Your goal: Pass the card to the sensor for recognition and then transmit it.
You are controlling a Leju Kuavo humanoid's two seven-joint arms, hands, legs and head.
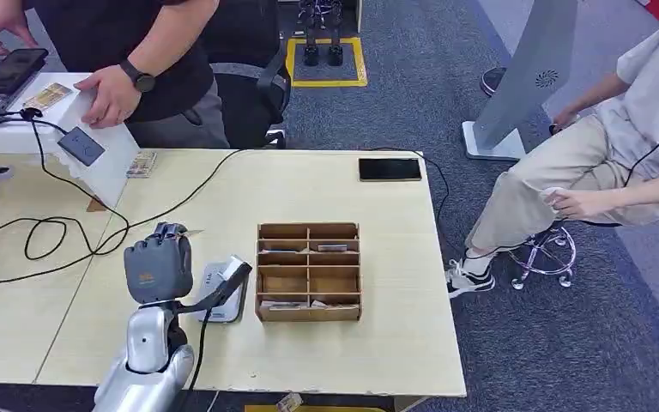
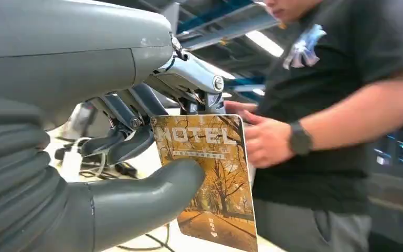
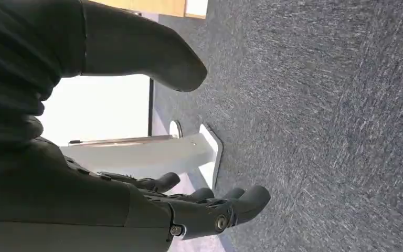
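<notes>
The left hand [image 2: 136, 157] pinches the hotel card [image 2: 210, 178] between thumb and fingers, raised above the table [image 1: 377, 343]. The sensor [image 1: 81, 145] is close by (beside the left hand), so reach slowly, card face flat. The right hand [image 3: 189, 210] hangs empty, fingers apart.

Left hand [image 1: 158, 263] raised, pinching (thumb against fingers); right hand [image 3: 210, 210] hangs slack

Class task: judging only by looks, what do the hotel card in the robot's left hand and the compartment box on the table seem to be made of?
Hotel card: probably glossy plastic, with a thin rigid edge, rounded corners and a printed photo.
Compartment box: seemingly unpainted thin wood or plywood, with a matte brown grain and slotted dividers.
The left hand holds the card.
</notes>
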